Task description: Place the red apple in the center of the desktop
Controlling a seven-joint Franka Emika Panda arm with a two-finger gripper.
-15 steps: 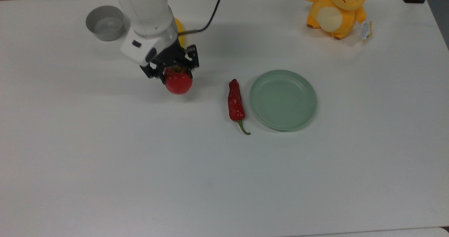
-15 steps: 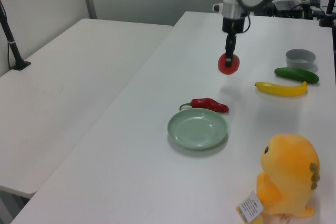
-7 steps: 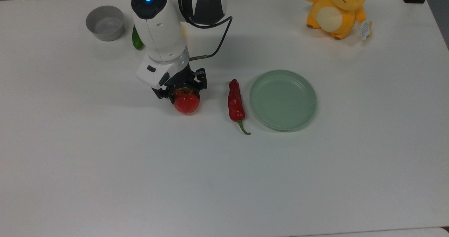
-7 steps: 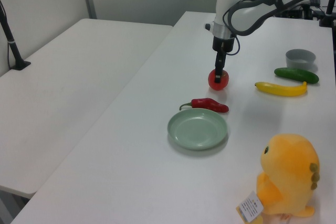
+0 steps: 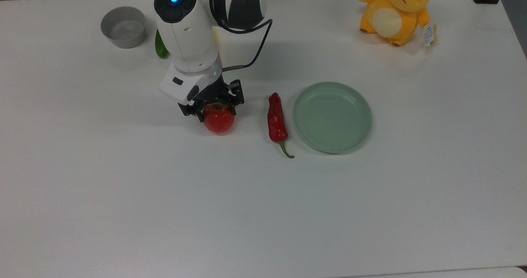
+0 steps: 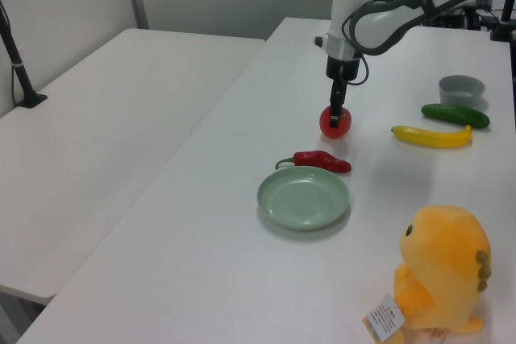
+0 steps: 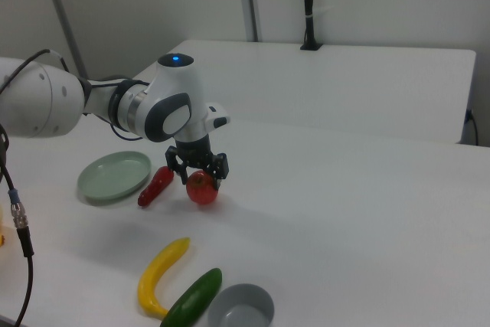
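Pincer (image 5: pixel 215 110) opening around the red apple (image 5: pixel 219 120), which sits directly under it, between its fingers, on or just above the worktop (image 5: pixel 206 195). Chili pepper (image 5: pixel 276 119) lies to the pincer's right in the top view. Release is under way.

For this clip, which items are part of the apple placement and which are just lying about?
Part of the job:
red apple
end effector, opening around the apple
desktop

Just lying about:
chili pepper
green plate
grey bowl
banana
cucumber
plush toy
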